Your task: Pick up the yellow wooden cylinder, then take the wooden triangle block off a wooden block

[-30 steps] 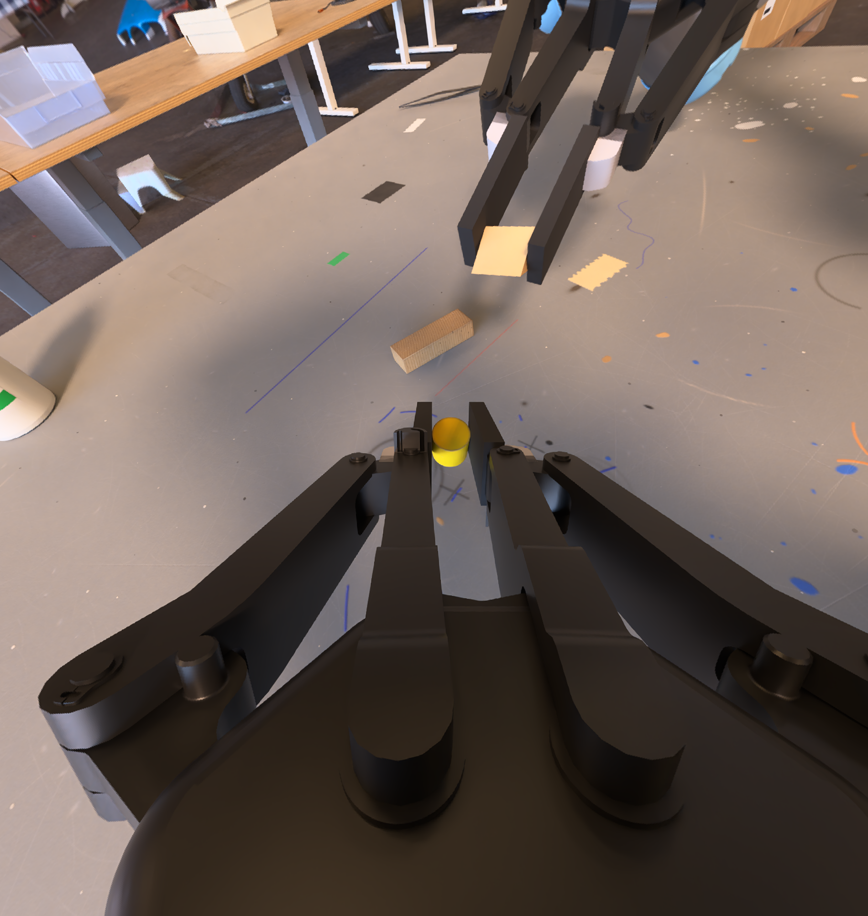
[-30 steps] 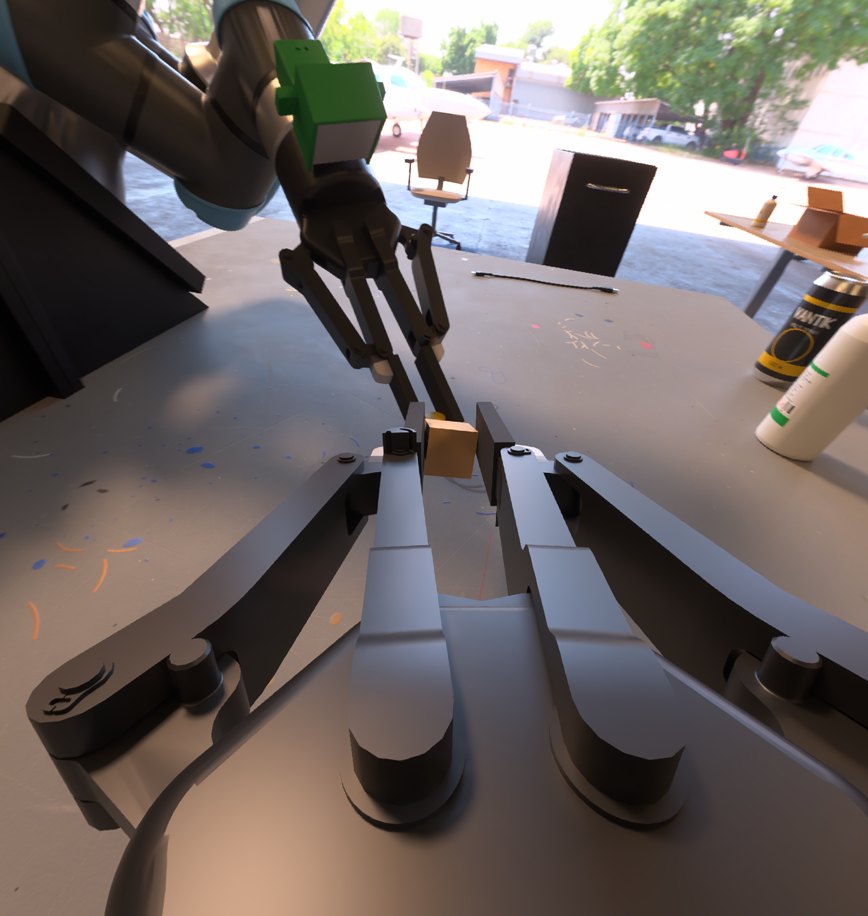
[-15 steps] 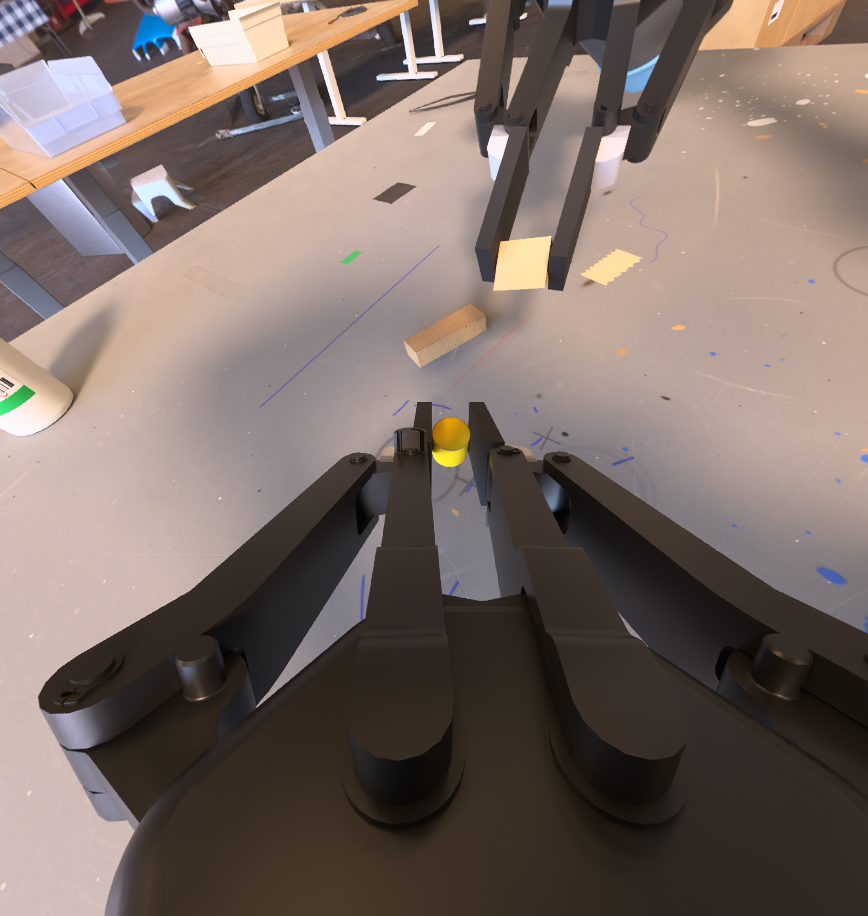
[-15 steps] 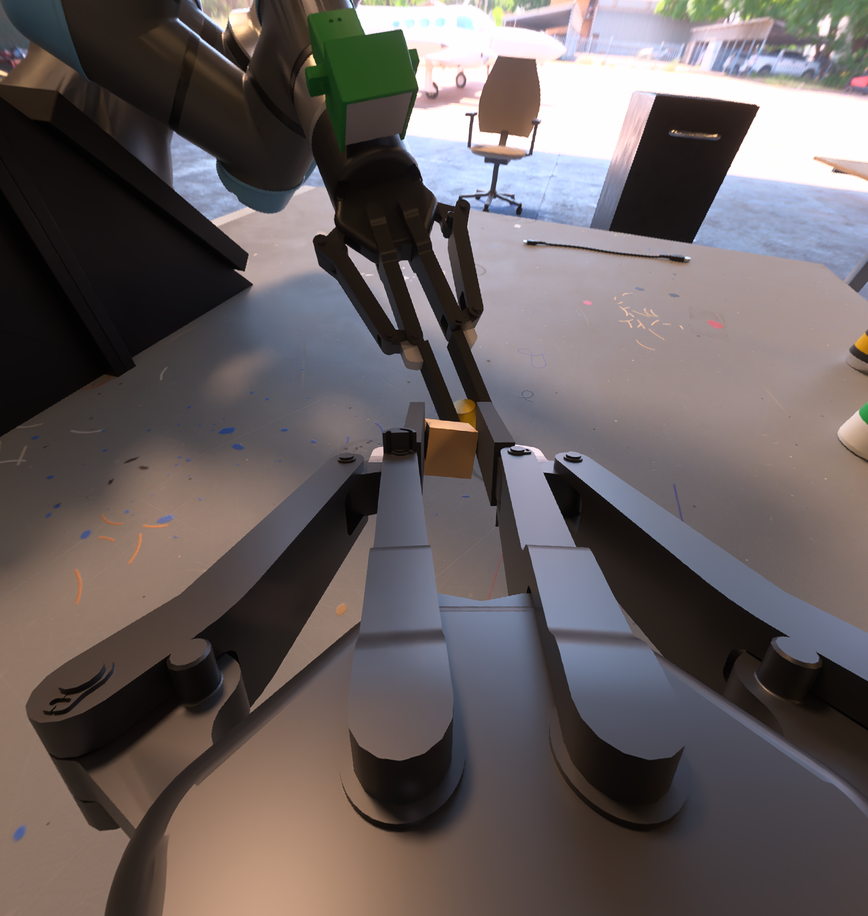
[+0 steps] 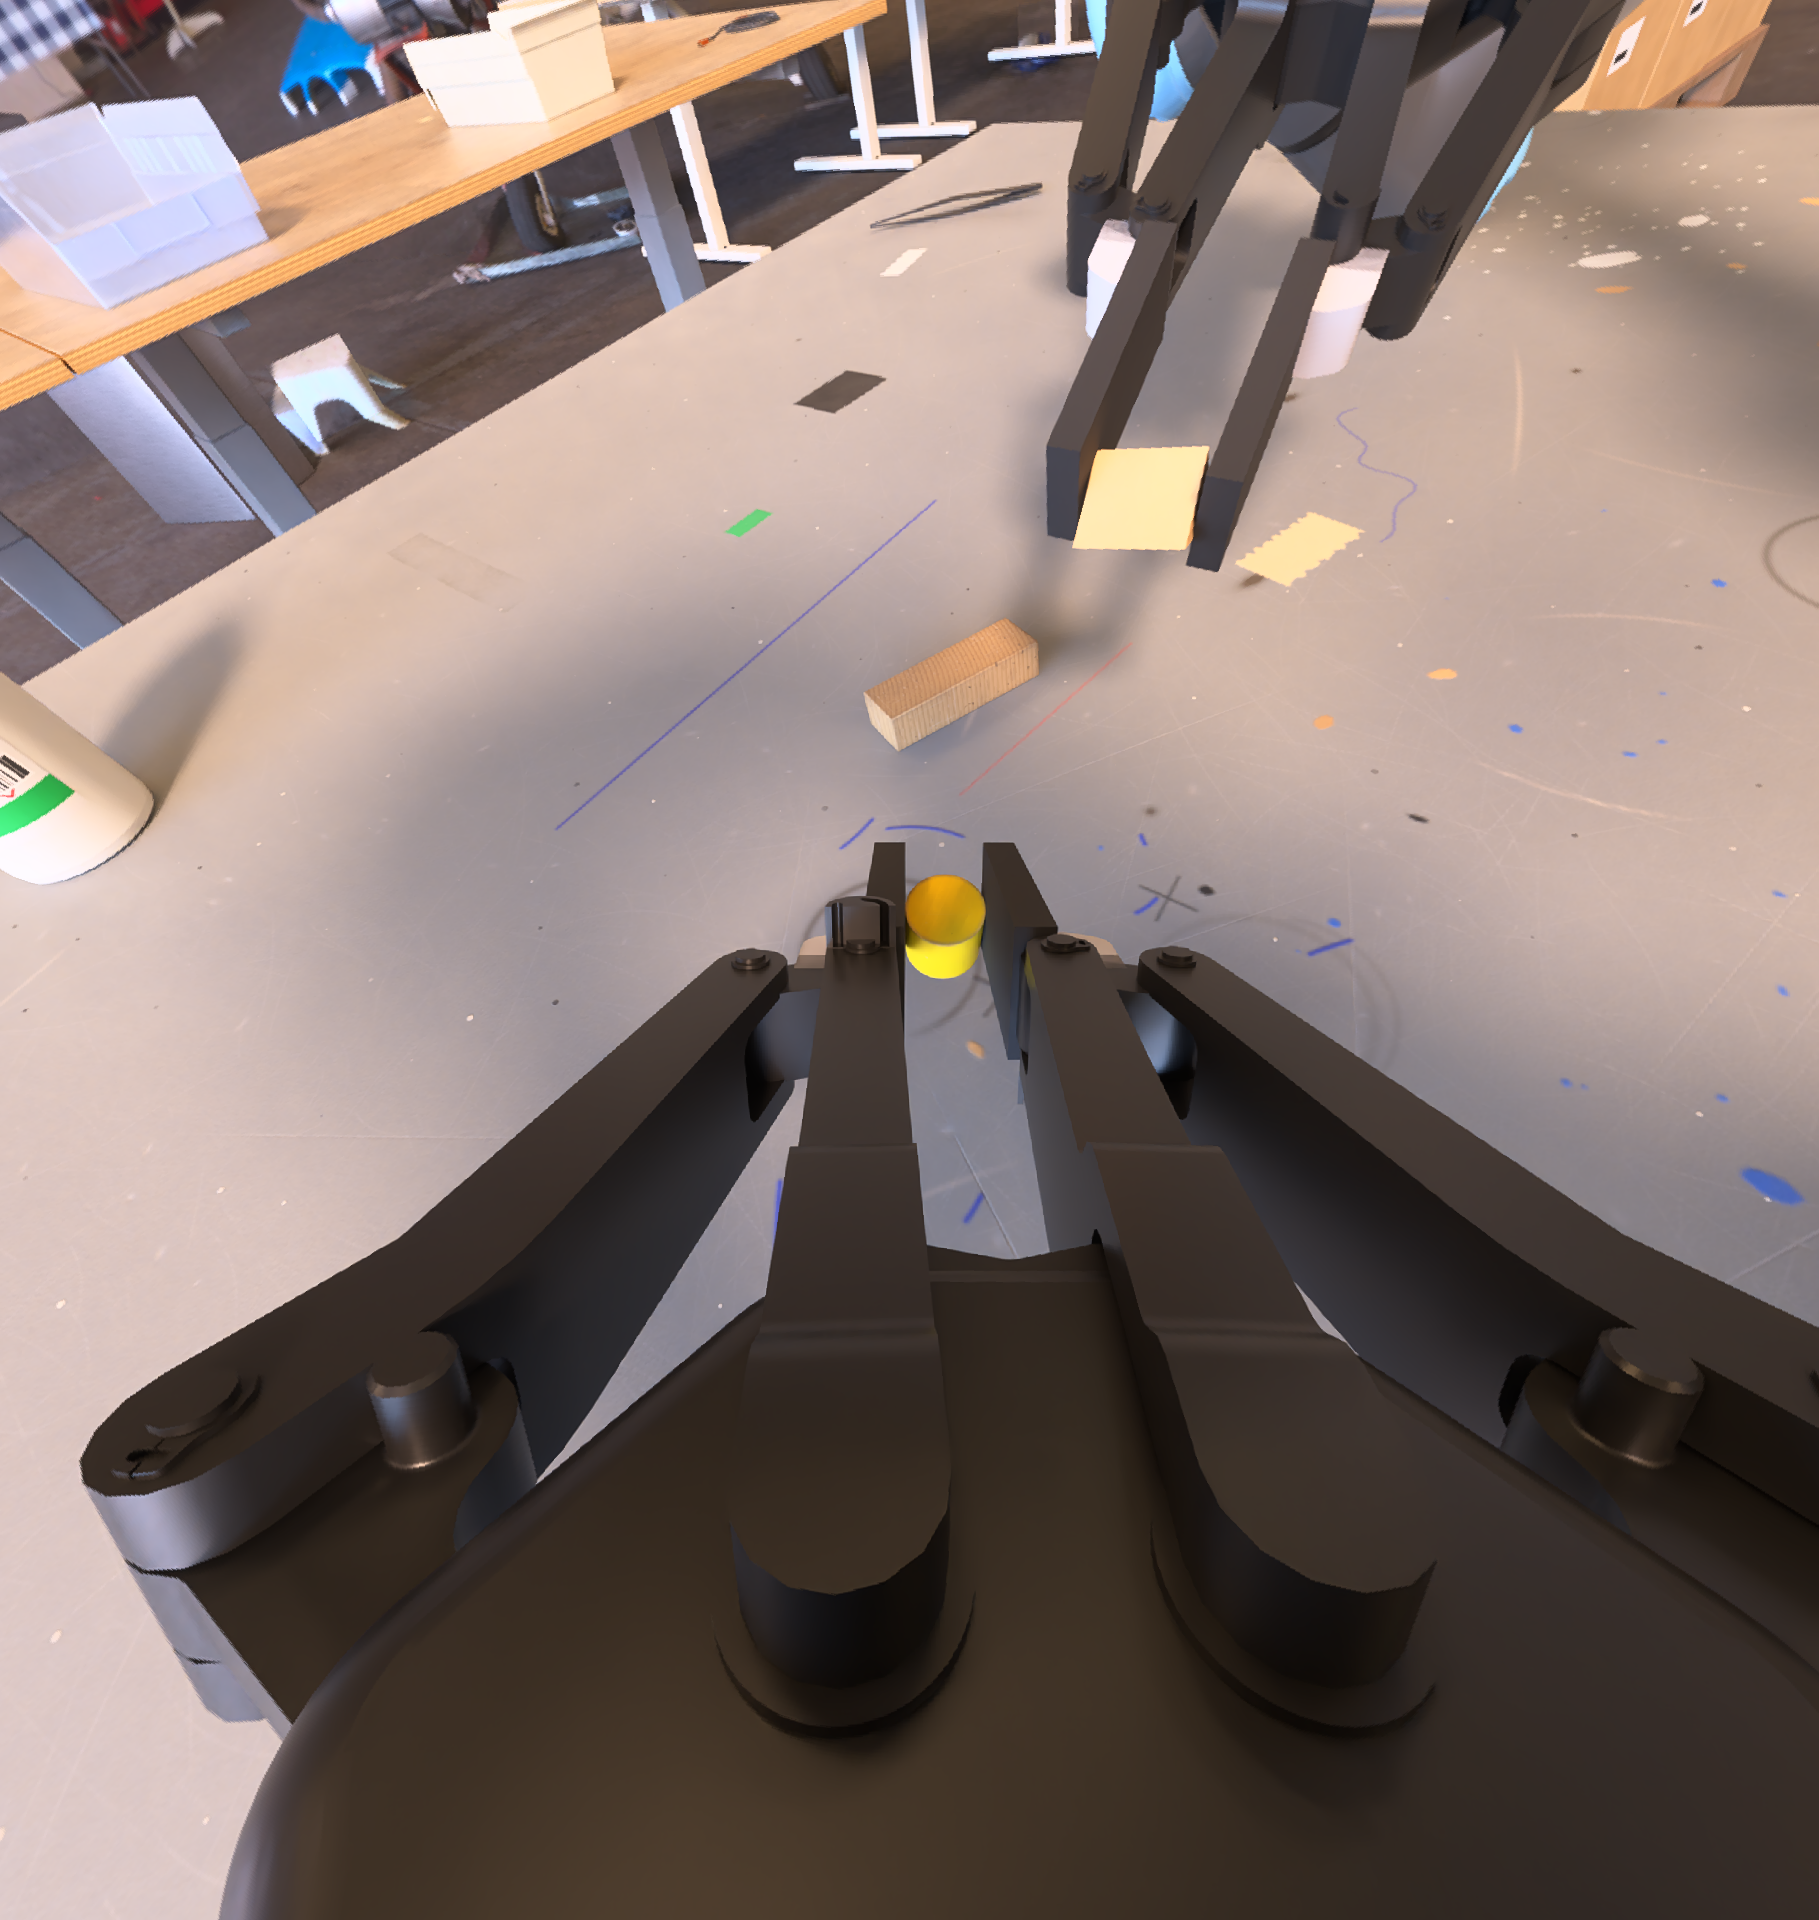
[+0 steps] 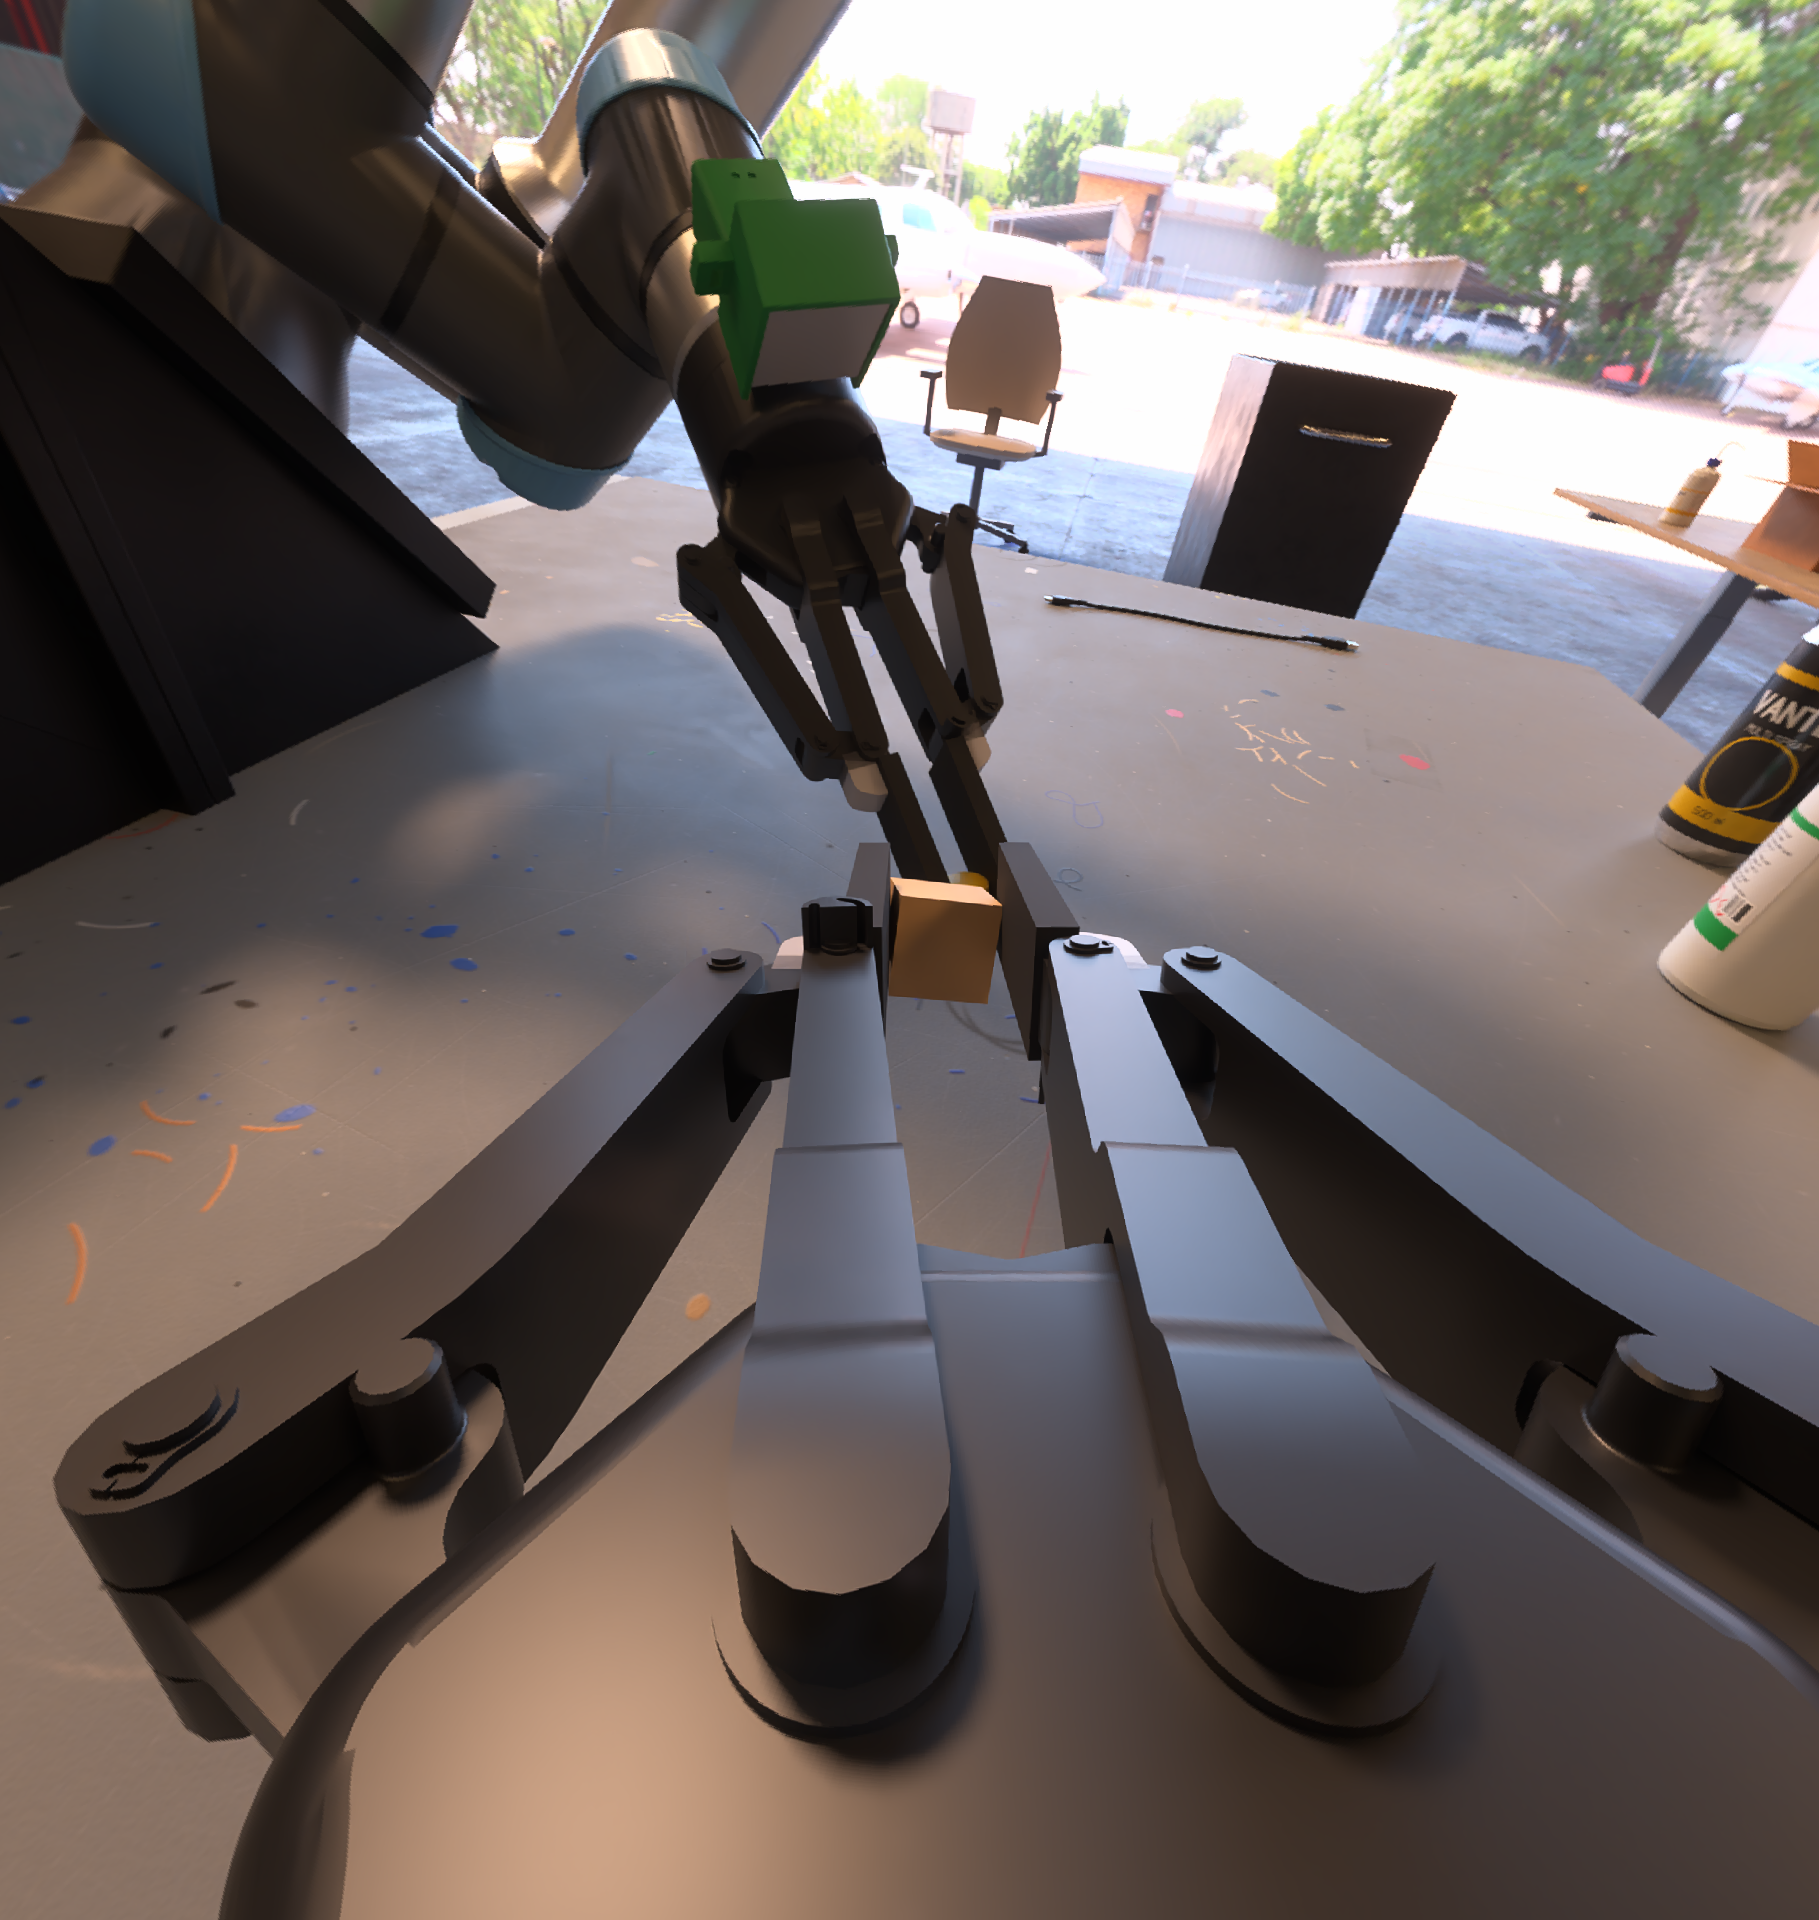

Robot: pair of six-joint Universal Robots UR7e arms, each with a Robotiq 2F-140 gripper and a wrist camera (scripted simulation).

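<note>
My left gripper (image 5: 943,868) is shut on the yellow wooden cylinder (image 5: 943,925) and holds it above the grey table (image 5: 469,987). My right gripper (image 6: 944,883) is shut on the wooden triangle block (image 6: 941,951), held in the air. In the left wrist view the right gripper (image 5: 1133,520) shows at the upper right with the pale block (image 5: 1136,497) between its fingers. The oblong wooden block (image 5: 952,684) lies bare on the table between the two grippers. In the right wrist view the left gripper (image 6: 962,862) reaches in from behind, a bit of yellow showing at its tips.
A white bottle (image 5: 22,800) stands at the table's left edge; it also shows at the right in the right wrist view (image 6: 1778,914), beside a black and yellow can (image 6: 1767,748). A pale serrated patch (image 5: 1298,545) marks the table. A black cable (image 6: 1196,621) lies far back.
The right gripper has moved with the triangle block, a little farther from the oblong block in the left wrist view. The left gripper has kept hold of the cylinder and shifted slightly over the table.
</note>
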